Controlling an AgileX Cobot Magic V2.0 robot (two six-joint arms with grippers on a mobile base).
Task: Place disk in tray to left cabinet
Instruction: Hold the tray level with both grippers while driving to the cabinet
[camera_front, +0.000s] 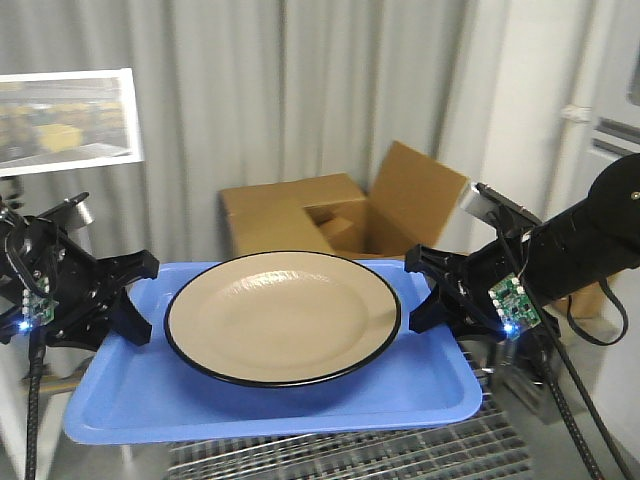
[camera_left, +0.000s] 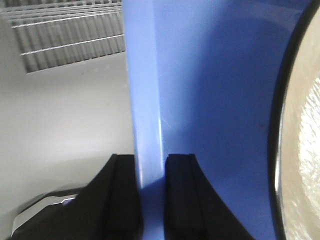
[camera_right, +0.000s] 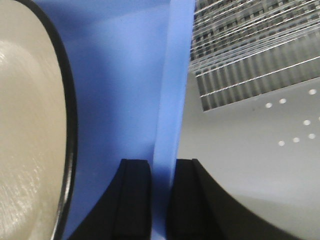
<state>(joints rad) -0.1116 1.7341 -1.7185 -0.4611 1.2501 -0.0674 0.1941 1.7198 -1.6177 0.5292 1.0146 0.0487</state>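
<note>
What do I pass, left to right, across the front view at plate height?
Left black tool → round glossy tan plate with thin black rim → right black tool; rectangular blue plastic tray spans all.

Cardboard box close behind the tray; wire grating beneath.

Soft, even light, faint glare on the disk, wrist views blurred.
</note>
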